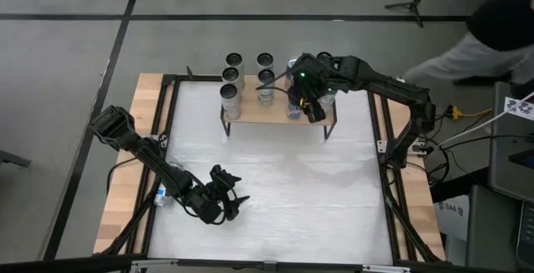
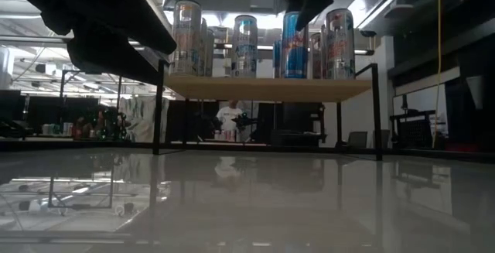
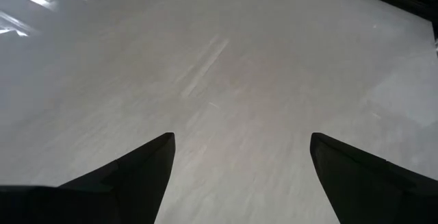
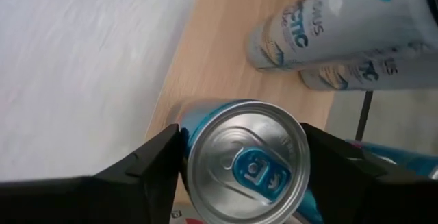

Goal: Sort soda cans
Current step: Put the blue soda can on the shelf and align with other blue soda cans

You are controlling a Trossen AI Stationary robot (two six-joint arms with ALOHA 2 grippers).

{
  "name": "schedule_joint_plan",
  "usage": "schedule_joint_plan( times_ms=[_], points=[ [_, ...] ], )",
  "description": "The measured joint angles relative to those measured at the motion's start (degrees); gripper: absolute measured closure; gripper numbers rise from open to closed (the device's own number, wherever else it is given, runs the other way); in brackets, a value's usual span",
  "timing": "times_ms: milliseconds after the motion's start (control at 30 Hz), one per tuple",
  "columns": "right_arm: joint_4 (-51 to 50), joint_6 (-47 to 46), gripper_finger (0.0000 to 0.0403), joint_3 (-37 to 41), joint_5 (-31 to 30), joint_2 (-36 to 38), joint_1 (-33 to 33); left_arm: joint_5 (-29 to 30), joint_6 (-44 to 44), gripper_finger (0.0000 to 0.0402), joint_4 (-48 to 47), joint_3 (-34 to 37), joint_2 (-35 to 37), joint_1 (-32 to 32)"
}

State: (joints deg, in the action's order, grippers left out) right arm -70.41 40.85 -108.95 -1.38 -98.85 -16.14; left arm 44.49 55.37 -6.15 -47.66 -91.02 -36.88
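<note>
Several slim soda cans stand upright on a raised wooden shelf at the table's far side; the low view shows silver and blue ones. My right gripper reaches over the shelf's right part. It is partly closed and points down, with one finger on either side of the top end of a blue can that has a silver lid. That can stands near the shelf's front edge. My left gripper is open and empty low over the near left of the table.
Two silver cans with blue labels stand to the left of the blue can. A small blue thing lies at the table's left edge under the left arm. A black frame rims the white table. A person stands beyond the far right corner.
</note>
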Motion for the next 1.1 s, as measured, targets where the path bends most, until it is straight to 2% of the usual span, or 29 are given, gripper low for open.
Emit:
schedule_joint_plan(
  times_ms=[367, 767, 1100],
  points=[
    [-0.57, 6.3, 0.0146, 0.0, 1.44, 0.0, 0.0, 0.01, 0.17, 0.0068, 0.28, 0.0, -0.01, 0.0],
    [-1.31, 6.37, 0.0146, 0.03, -0.35, 0.0, 0.0, 1.36, 0.17, 0.0068, 0.28, 0.0, -0.01, 0.0],
    [-0.14, 6.35, 0.0125, 0.13, -0.58, -0.11, 0.0, 1.36, 0.18, 0.0068, 0.28, 0.0, 0.0, 0.0]
  ],
)
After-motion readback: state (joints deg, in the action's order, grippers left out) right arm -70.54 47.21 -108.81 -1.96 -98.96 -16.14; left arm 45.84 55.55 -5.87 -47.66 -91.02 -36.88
